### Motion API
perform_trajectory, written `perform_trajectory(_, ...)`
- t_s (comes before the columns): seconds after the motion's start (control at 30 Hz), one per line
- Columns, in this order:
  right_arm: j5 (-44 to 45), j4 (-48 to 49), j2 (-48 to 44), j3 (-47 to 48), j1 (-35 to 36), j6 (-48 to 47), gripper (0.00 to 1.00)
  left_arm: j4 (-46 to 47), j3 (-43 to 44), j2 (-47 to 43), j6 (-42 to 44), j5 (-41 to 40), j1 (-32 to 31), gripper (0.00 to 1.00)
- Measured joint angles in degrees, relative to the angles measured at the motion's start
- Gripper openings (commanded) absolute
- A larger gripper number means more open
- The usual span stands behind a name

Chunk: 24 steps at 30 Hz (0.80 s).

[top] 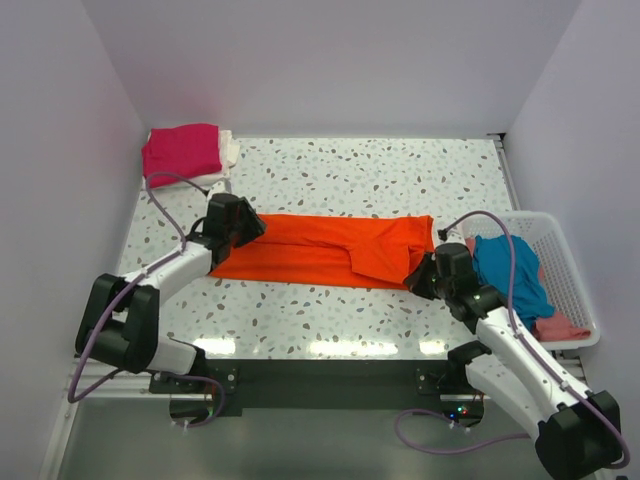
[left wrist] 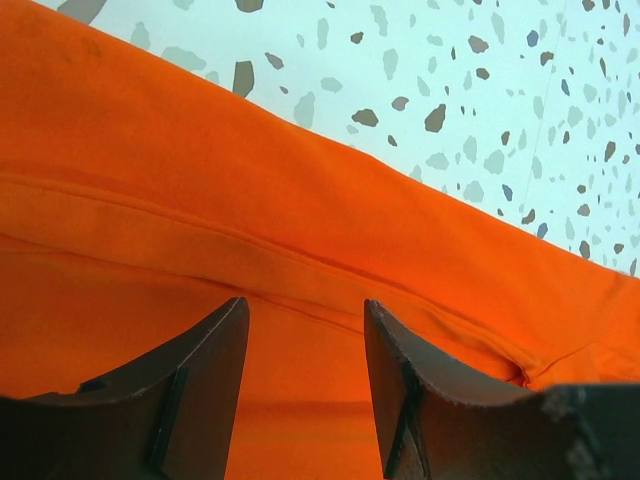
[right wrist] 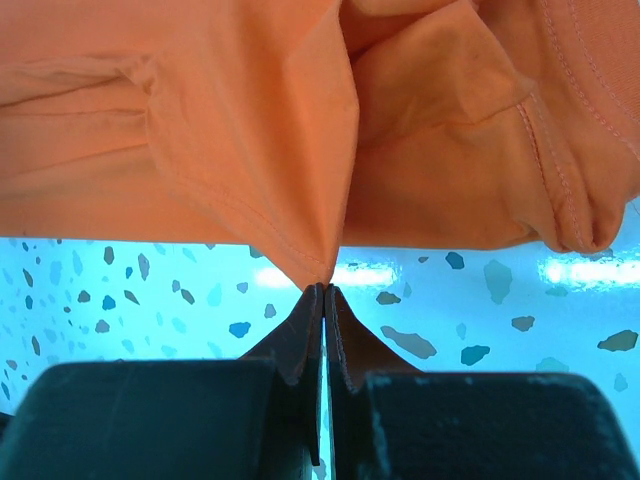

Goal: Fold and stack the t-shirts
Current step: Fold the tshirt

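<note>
A bright orange t-shirt [top: 320, 250] lies stretched left to right across the speckled table, with its right end folded over itself. My left gripper [top: 243, 228] hovers over the shirt's left end. In the left wrist view its jaws [left wrist: 305, 305] stand apart over flat orange cloth [left wrist: 300, 200] and pinch nothing. At the shirt's right end, my right gripper [top: 425, 272] is shut on a pulled-up corner of the orange cloth [right wrist: 200, 120]; the hem comes to a point at its tips [right wrist: 324, 287] just above the table.
A folded magenta-pink t-shirt [top: 182, 150] lies on a white one [top: 228, 150] at the back left corner. A white slatted basket [top: 572, 262] at the right edge holds a teal-blue shirt [top: 505, 270] and a salmon-pink one [top: 560, 325]. Walls close in three sides.
</note>
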Motion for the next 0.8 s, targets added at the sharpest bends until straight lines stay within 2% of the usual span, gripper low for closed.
perform_trajectory(0.3, 0.0, -1.5, -0.9, -0.9, 0.0, 0.0, 0.00, -0.3, 4.7, 4.4, -0.8, -4.1, 0.0, 0.50)
perform_trajectory(0.53, 0.2, -2.4, -0.9, -0.9, 0.0, 0.0, 0.00, -1.4, 10.2, 10.7, -1.0, -8.3, 0.0, 0.40)
perform_trajectory(0.8, 0.2, -2.6, -1.0, -0.9, 0.0, 0.0, 0.00, -3.6, 11.3, 16.2, -1.0, -11.5, 0.0, 0.36)
